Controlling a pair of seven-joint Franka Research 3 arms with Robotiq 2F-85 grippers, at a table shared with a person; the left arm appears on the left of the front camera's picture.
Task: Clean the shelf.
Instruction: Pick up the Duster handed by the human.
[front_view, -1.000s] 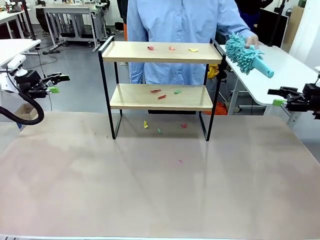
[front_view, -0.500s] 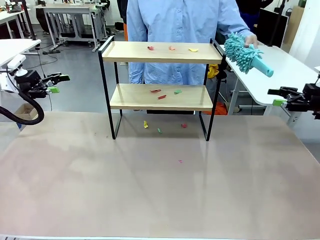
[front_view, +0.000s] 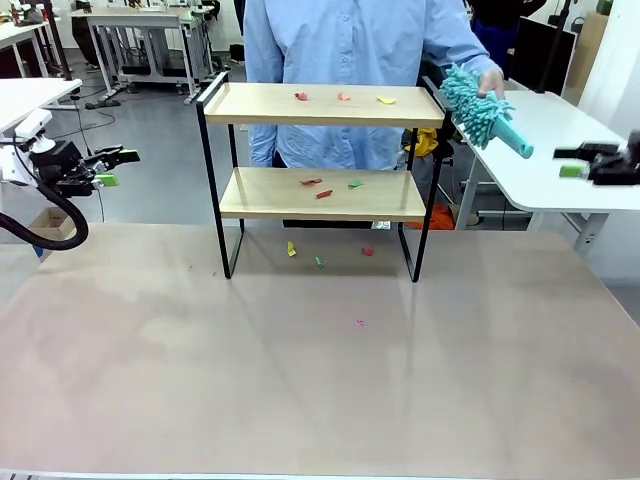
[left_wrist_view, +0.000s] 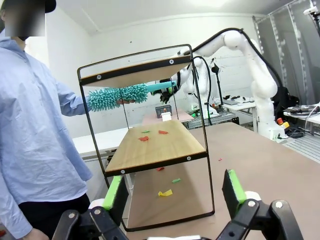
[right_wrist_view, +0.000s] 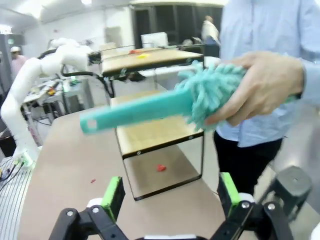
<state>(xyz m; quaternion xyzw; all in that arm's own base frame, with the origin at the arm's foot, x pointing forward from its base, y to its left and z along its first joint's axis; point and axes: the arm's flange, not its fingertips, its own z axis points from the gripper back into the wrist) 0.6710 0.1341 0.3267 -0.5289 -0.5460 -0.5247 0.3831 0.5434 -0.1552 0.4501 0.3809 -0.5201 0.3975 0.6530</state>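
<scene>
Far middle of the desk (front_view: 300, 400), the shelf (front_view: 260, 104) stands right in front of the person, and it looks light, so a hard sweep against an end rail could shove or tip it. The person's hand (front_view: 492, 78) holds the teal duster (front_view: 478, 108) handle-out toward your right gripper (front_view: 571, 162), jaws wide and empty; close off-centre and it may drop. Your left gripper (front_view: 118, 167) is wide too, well off to the side. Those paper scraps (front_view: 343, 97) could just scatter onto the floor

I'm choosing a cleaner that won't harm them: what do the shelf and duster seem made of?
Shelf: matte light boards, wood or wood-look laminate by the faint grain; slim black bars, likely painted metal. Duster: shaggy teal strands, probably microfibre; smooth teal handle, likely plastic.
</scene>
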